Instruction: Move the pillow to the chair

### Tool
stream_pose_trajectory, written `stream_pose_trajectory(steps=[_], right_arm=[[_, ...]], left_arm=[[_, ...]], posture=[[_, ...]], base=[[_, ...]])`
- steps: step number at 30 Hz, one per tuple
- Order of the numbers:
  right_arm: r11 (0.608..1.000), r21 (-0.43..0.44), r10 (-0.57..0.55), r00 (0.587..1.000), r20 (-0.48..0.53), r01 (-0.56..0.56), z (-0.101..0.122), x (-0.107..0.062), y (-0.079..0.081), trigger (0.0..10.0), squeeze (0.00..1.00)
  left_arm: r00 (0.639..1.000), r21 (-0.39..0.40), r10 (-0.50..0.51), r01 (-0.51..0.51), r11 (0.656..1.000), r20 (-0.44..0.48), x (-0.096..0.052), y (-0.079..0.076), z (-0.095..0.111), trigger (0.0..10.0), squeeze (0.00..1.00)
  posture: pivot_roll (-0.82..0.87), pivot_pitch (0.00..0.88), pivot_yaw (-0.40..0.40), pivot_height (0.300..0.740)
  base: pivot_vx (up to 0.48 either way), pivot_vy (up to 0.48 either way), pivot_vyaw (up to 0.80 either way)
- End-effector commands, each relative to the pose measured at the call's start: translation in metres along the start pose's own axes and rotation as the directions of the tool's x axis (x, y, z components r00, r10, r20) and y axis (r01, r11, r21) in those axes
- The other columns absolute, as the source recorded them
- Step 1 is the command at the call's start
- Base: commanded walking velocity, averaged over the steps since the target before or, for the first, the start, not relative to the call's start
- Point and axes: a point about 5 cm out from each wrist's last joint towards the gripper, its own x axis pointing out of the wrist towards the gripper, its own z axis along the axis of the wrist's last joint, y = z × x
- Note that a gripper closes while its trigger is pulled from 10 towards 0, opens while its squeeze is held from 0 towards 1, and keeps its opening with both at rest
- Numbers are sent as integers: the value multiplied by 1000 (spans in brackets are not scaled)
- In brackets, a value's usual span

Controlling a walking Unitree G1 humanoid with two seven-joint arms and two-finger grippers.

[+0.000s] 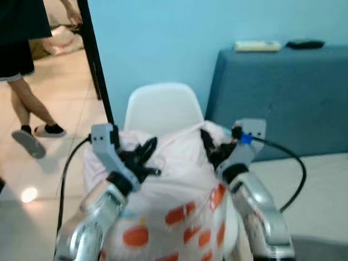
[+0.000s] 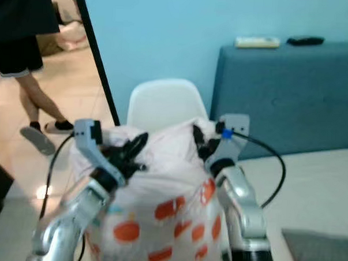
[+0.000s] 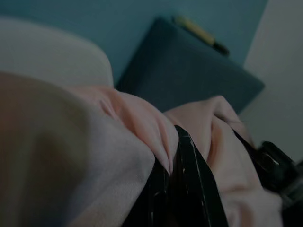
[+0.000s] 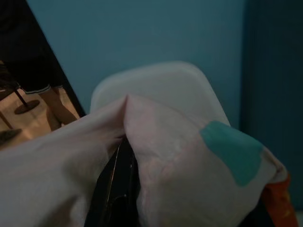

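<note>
A pale pink pillow [image 1: 177, 188] with orange and teal patches hangs in the air in front of me, held between both arms. My left gripper [image 1: 143, 158] is shut on its upper left edge, and my right gripper [image 1: 212, 148] is shut on its upper right edge. Fabric bunches over the black fingers [image 3: 187, 189] in the left wrist view and folds around the fingers [image 4: 118, 184] in the right wrist view. A white plastic chair [image 1: 163, 107] stands just beyond the pillow, its backrest rising above the pillow's top edge against the blue wall.
A dark blue headboard or cabinet [image 1: 291, 95] stands at the right with remotes [image 1: 257, 46] on top. A black pole [image 1: 96, 58] runs down left of the chair. A person [image 1: 24, 60] in black shorts walks on the tiled floor at far left.
</note>
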Motion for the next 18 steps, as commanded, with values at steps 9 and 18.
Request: stream_pose_trajectory(steps=[9,18], right_arm=[[989,-91,-116,993,36,119,5,3,-13,10000,0],[933,-238,-289,956,-45,271,-9,1,-35,10000,0]], left_arm=[[980,-36,-197,197,980,9,-7,-25,6,10000,0],[968,-42,-249,247,968,-27,-10,-29,2,10000,0]], posture=[[-4,14,10,740],[-2,19,12,740]], base=[[137,0,0],[0,0,0]])
